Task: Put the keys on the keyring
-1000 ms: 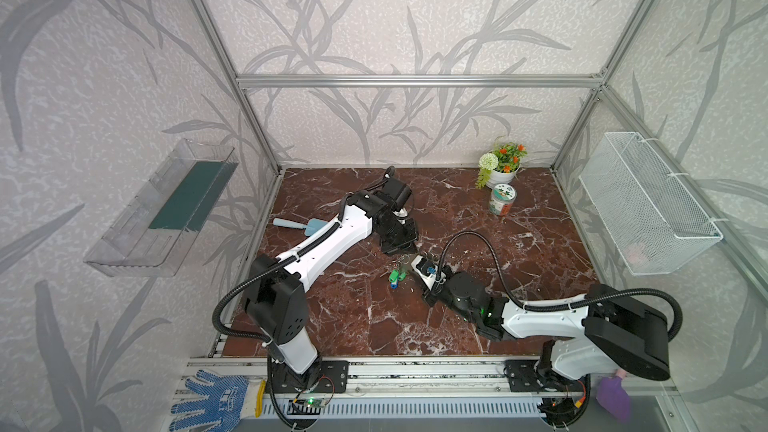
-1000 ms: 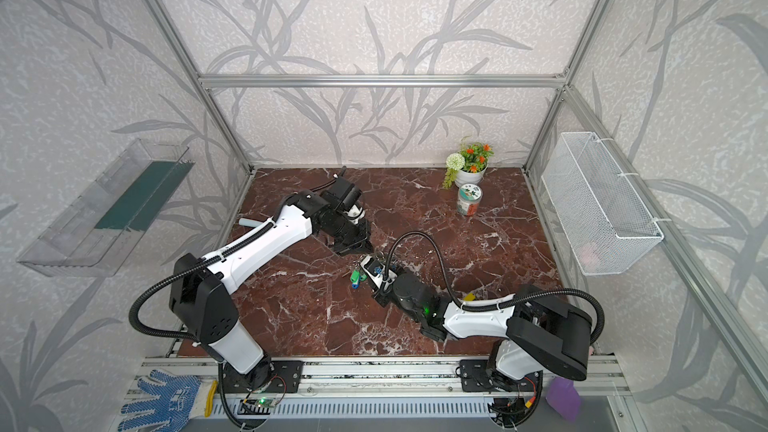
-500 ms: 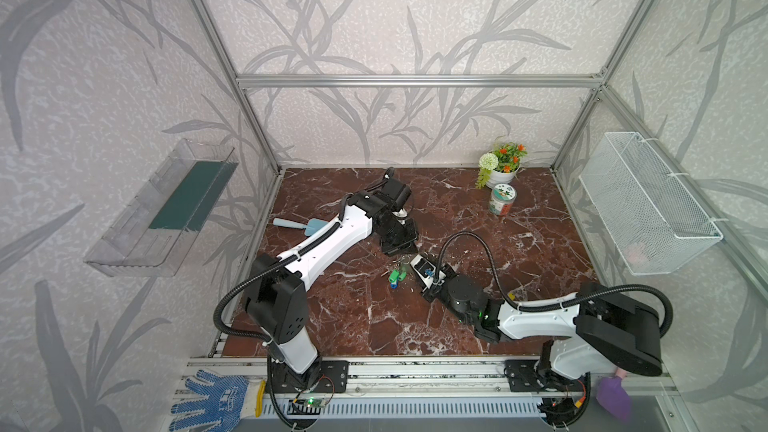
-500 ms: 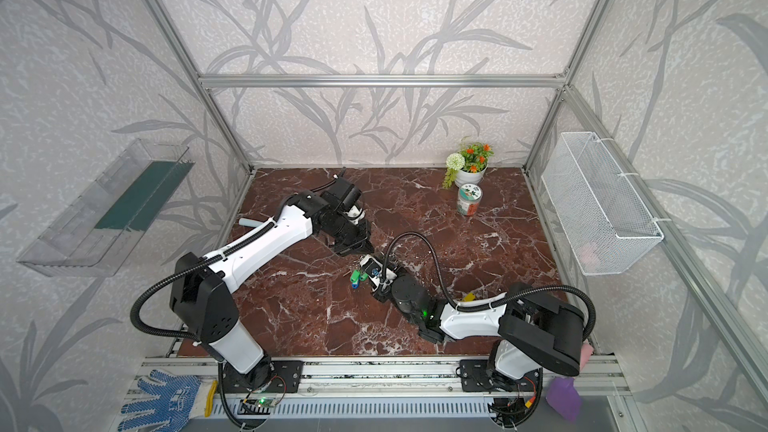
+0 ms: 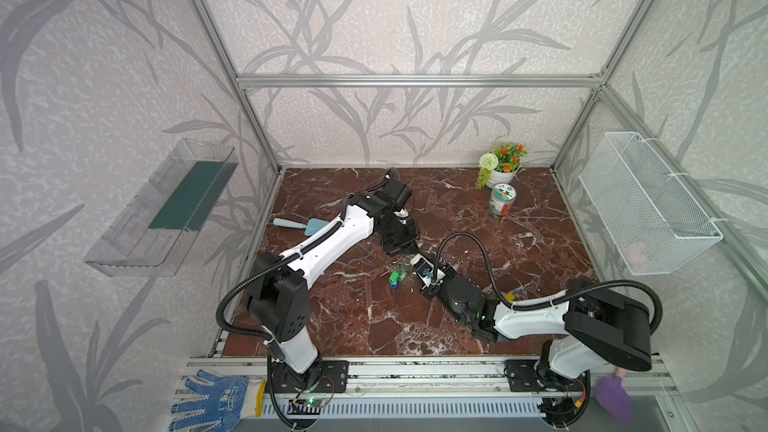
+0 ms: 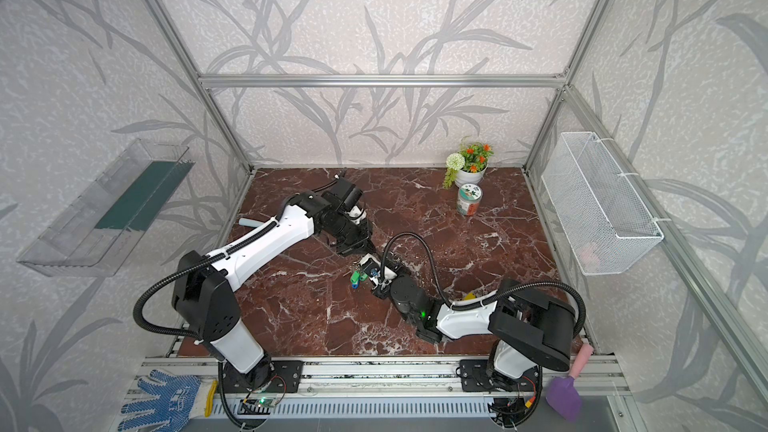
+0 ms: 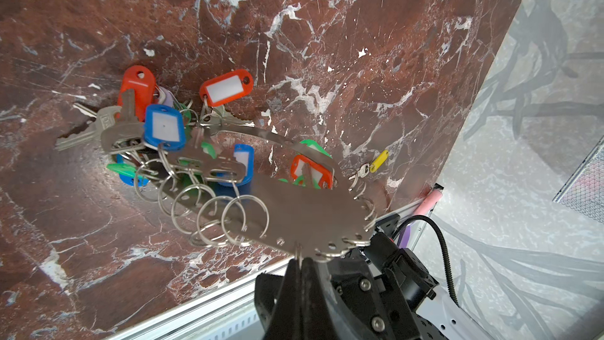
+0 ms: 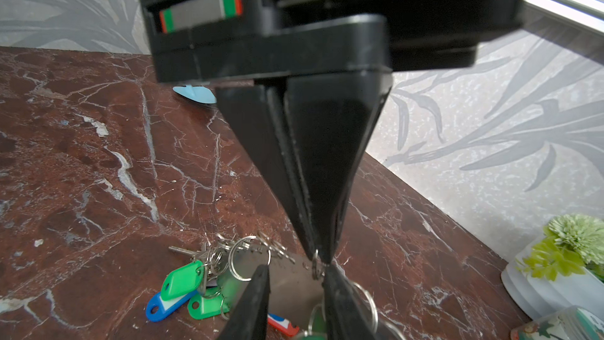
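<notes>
Marbled table [image 5: 457, 201], with both arms meeting near its middle. The left arm [image 5: 332, 238] reaches in from the left; the right arm [image 5: 532, 317] comes from the near right, low over the top. The keyring [image 7: 304, 214] (here a flat grey metal plate with holes round its rim and a thin band arching off it) hangs tilted between the two grippers. Its load of coloured-tag keys trails onto the table to the left. Left gripper [image 7: 298, 258]: jaws fully closed, pinching a small split ring [image 8: 315, 264] at the plate's rim and carrying that end off the table. Right gripper [image 8: 295, 269]: fingers [image 8: 258, 292] part open, astride the plate's near end. The plate sits in the gap, with no clear pinch visible. The keys [image 7: 363, 170] with the yellow tag [image 7: 379, 161] are held by neither gripper. They lie flat on the table, right and slightly near of the keyring, just beside the right arm's forearm, so behind the right fingers rather than ahead of them. Key and tag lie in one line, key end toward the keyring, tag end away. Judgement: the right arm is nearer. It would have to quit the plate, back off and turn toward its own forearm to reach them, with the left gripper holding the keyring up. Threading not yet begun.
</notes>
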Robot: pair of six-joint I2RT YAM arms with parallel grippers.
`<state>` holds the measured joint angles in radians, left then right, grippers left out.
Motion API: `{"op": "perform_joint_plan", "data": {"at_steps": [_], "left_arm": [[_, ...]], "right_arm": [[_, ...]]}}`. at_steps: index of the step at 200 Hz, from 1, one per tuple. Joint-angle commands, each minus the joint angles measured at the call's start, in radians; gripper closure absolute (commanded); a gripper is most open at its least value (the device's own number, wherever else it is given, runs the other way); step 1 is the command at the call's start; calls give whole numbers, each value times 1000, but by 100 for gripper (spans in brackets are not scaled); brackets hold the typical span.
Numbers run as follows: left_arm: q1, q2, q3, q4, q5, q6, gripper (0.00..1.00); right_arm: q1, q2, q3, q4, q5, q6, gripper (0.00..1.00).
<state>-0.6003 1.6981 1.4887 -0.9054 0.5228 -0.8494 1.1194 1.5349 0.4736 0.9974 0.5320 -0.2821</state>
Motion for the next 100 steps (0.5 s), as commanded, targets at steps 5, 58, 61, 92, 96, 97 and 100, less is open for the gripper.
{"op": "perform_joint_plan", "data": {"at_steps": [5, 58, 61, 92, 96, 97, 100], "left_arm": [[3, 7, -8, 1, 11, -16, 100], [1, 3, -16, 1, 20, -20, 100], [1, 3, -16, 1, 20, -19, 100], [-5, 2, -22, 5, 26, -27, 100], [-5, 3, -23, 4, 27, -28, 100], [-6, 3, -23, 4, 27, -28, 100], [-7, 3, -23, 4, 27, -28, 100]], "right_arm": [[7, 9, 8, 60, 38, -22, 69], [8, 36, 22, 76, 68, -40, 76], [8, 37, 22, 77, 70, -41, 76], [8, 55, 28, 100, 90, -52, 81], [8, 57, 29, 103, 90, -52, 81], [8, 57, 29, 104, 90, -53, 82], [8, 59, 30, 106, 91, -54, 82]]}}
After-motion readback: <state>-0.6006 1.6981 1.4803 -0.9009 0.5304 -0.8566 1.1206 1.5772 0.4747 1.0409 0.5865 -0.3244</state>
